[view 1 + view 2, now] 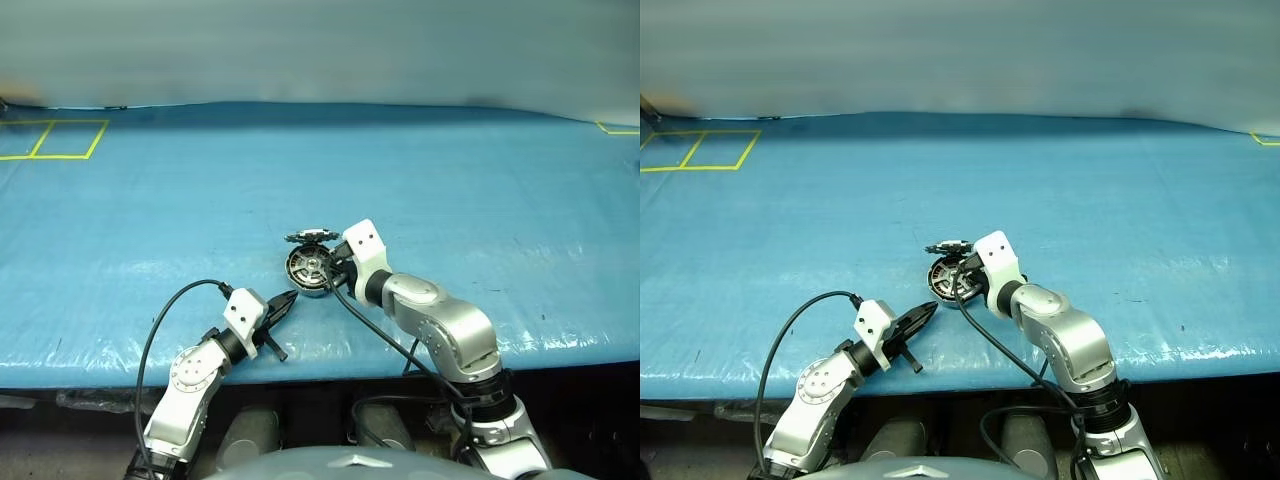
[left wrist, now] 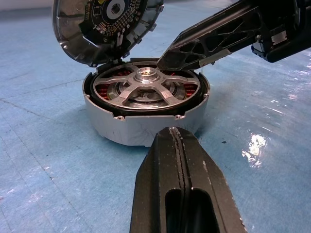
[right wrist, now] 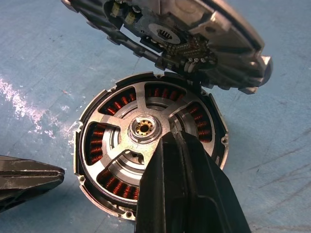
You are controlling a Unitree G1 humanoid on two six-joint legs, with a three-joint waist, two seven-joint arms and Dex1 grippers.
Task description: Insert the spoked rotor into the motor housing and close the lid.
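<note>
The motor housing [image 2: 141,132] stands on the blue table, a silver cup with copper windings. The spoked rotor [image 3: 146,97] lies seated inside it, silvery spokes and hub facing up. The lid [image 2: 104,26] is hinged at the far rim and tilts up open, showing its dark toothed underside. My right gripper [image 3: 172,140] is shut and empty, its tip right over the rotor beside the hub; whether it touches I cannot tell. On the near side, my left gripper [image 2: 176,135] is shut and empty, pointing level at the housing's wall, a short gap away.
The blue sheet covers the table [image 1: 480,200], with yellow tape squares [image 1: 60,138] at the far left. The table's front edge [image 1: 330,365] runs just behind my left gripper. Black cables loop from both wrists over that edge.
</note>
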